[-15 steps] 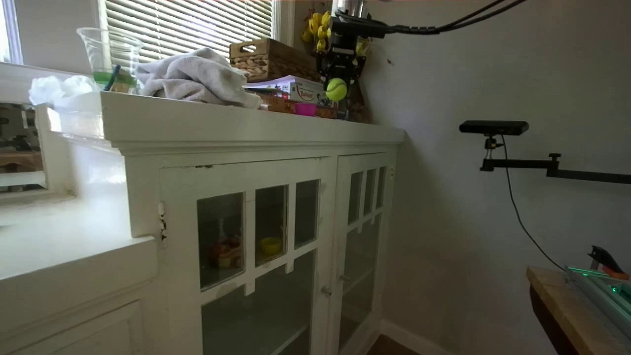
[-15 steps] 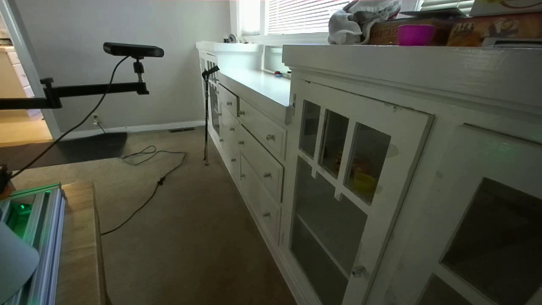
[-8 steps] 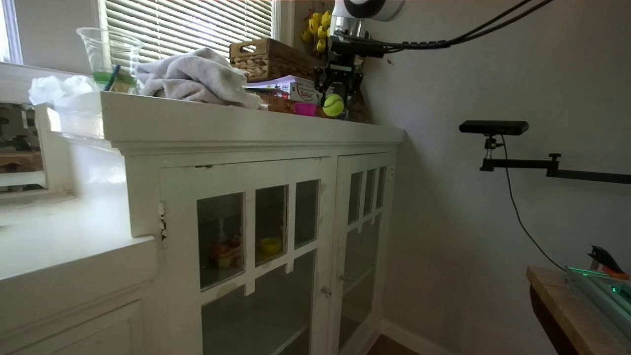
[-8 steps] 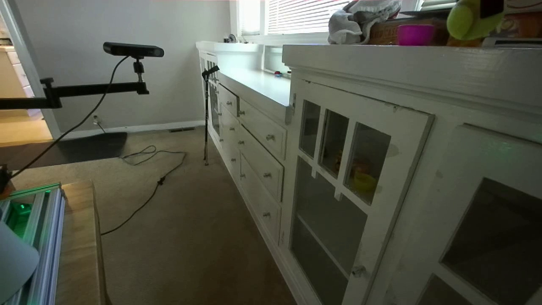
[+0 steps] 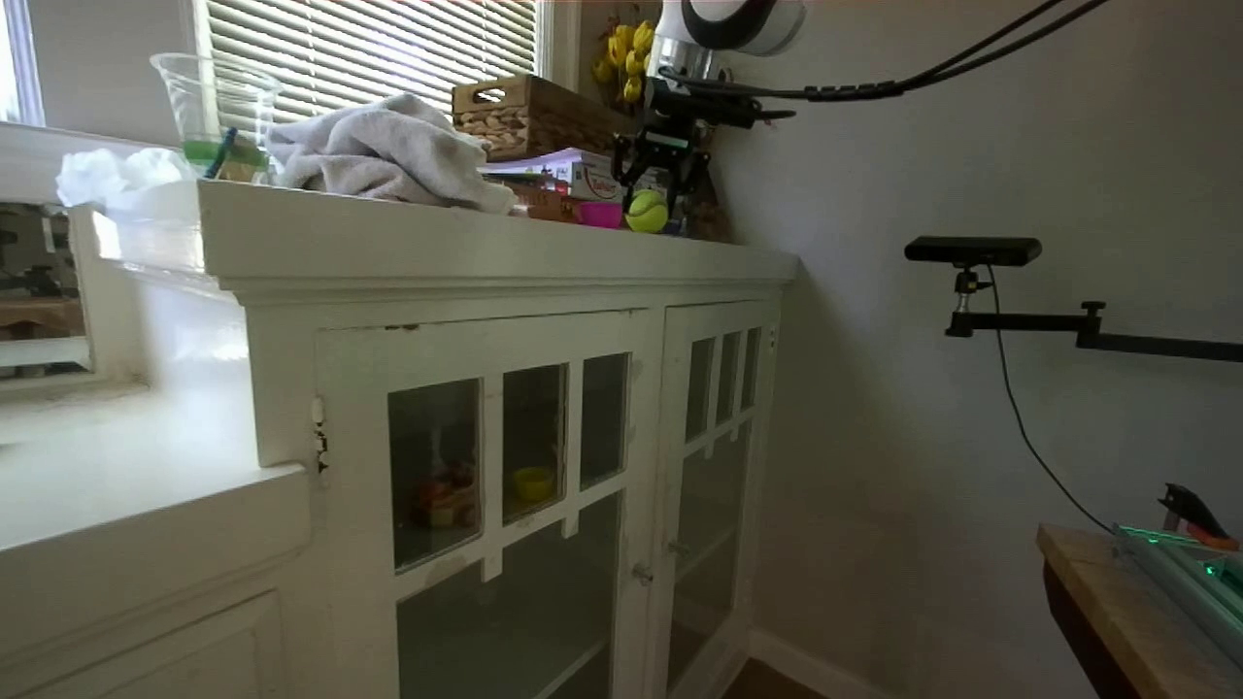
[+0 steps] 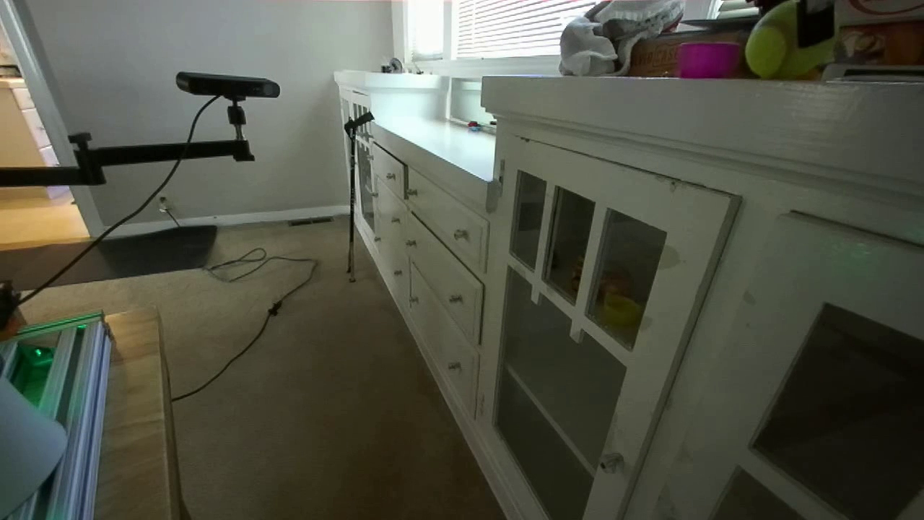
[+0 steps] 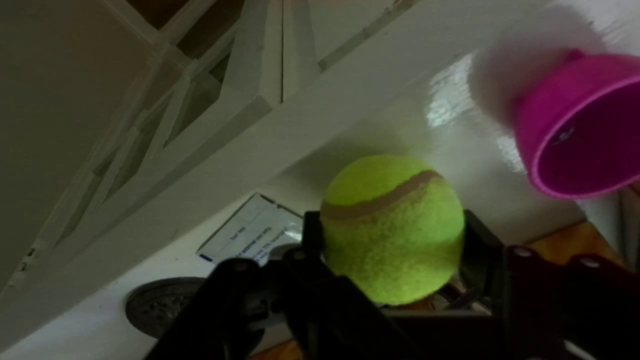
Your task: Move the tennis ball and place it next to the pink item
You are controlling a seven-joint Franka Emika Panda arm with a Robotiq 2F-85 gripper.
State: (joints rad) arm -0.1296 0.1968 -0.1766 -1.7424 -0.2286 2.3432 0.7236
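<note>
Tennis ball, yellow-green, one: it was clasped in your gripper, on or just above the white cabinet top, you could not tell which, and near the magenta cup, the two apart. Your further entries were one grey towel, one woven basket, one printed packet.

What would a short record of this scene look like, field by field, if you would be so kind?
gripper: closed on the tennis ball
reference item: pink cup
ball to cup: side by side, a gap showing in the wrist view
surface: white cabinet top
ball resting on surface: cannot tell
task status: ball near the cup, not yet released
also in view: grey cloth, woven basket, yellow flowers
</note>
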